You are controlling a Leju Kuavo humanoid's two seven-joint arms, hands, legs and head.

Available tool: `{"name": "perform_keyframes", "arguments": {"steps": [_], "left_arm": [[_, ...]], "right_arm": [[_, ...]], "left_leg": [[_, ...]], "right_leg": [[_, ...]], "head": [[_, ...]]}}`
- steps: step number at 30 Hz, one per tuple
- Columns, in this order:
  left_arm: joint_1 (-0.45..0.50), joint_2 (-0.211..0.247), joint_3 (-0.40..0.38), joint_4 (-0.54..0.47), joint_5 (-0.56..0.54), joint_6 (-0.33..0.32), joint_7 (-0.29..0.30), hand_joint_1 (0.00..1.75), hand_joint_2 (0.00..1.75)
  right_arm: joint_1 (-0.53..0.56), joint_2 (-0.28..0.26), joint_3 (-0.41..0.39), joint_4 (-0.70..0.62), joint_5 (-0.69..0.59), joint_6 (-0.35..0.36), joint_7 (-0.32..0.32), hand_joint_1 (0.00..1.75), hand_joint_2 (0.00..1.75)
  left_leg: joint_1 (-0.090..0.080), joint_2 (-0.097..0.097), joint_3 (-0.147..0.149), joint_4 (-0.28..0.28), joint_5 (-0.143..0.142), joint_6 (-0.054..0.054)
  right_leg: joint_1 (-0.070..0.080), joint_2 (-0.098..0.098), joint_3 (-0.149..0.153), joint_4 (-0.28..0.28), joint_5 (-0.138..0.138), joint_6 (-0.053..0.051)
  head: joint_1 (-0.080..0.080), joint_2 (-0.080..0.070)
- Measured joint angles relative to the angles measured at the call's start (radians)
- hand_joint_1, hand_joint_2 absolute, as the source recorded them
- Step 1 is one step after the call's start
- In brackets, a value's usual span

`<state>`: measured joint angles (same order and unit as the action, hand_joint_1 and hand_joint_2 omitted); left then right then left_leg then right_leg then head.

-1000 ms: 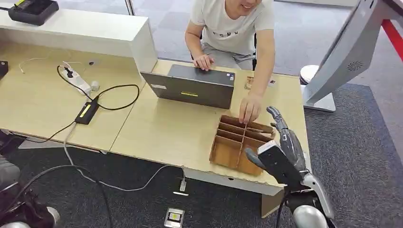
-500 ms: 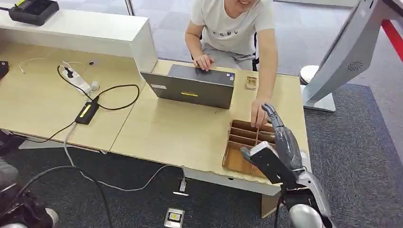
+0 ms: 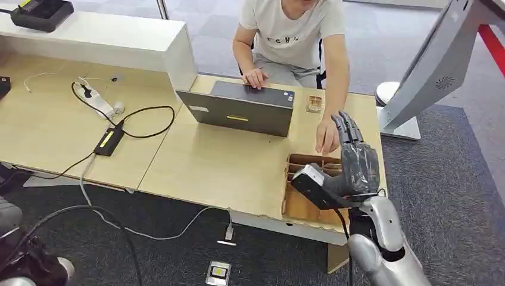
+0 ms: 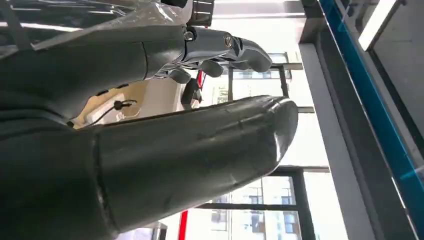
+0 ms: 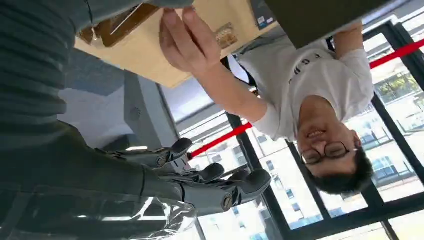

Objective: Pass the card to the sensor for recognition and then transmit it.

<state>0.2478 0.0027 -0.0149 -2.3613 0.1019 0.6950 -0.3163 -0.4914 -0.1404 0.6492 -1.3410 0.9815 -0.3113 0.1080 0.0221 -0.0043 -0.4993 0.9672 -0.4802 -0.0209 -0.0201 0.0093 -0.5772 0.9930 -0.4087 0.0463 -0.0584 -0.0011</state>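
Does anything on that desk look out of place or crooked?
Yes: the cardboard tray sits askew, close to the desk edge. The right hand hovers over it, beside a person's hand.

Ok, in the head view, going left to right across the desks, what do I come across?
White power strip → black adapter → laptop → person's hand → right hand, raised over the cardboard divider tray.

Person's hand (image 5: 187, 40) beside tray
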Motion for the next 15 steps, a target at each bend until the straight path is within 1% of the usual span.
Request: {"name": "perform_keyframes", "arguments": {"steps": [5, 8, 15], "left_arm": [[0.002, -0.003, 0.002, 0.000, 0.007, 0.000, -0.007, 0.00, 0.00], [0.003, -0.005, 0.004, 0.000, 0.013, 0.000, -0.013, 0.00, 0.00], [0.003, -0.006, 0.010, 0.000, 0.015, 0.000, -0.016, 0.00, 0.00]], "right_arm": [[-0.018, 0.027, 0.020, 0.112, 0.014, -0.002, -0.005, 0.00, 1.75], [-0.022, 0.043, 0.031, 0.184, 0.012, 0.010, -0.005, 0.00, 1.75], [-0.024, 0.058, 0.044, 0.276, 0.007, 0.023, -0.005, 0.00, 1.75]], "left_leg": [[0.000, -0.001, 0.000, 0.000, 0.000, 0.000], [0.000, -0.001, 0.000, 0.000, 0.000, 0.000], [0.000, -0.001, 0.000, 0.000, 0.000, 0.000]], "right_leg": [[0.000, 0.000, 0.000, 0.000, 0.000, 0.000], [0.000, 0.000, 0.000, 0.000, 0.000, 0.000], [0.000, 0.000, 0.000, 0.000, 0.000, 0.000]], "head": [[0.000, 0.000], [0.000, 0.000], [0.000, 0.000]]}}
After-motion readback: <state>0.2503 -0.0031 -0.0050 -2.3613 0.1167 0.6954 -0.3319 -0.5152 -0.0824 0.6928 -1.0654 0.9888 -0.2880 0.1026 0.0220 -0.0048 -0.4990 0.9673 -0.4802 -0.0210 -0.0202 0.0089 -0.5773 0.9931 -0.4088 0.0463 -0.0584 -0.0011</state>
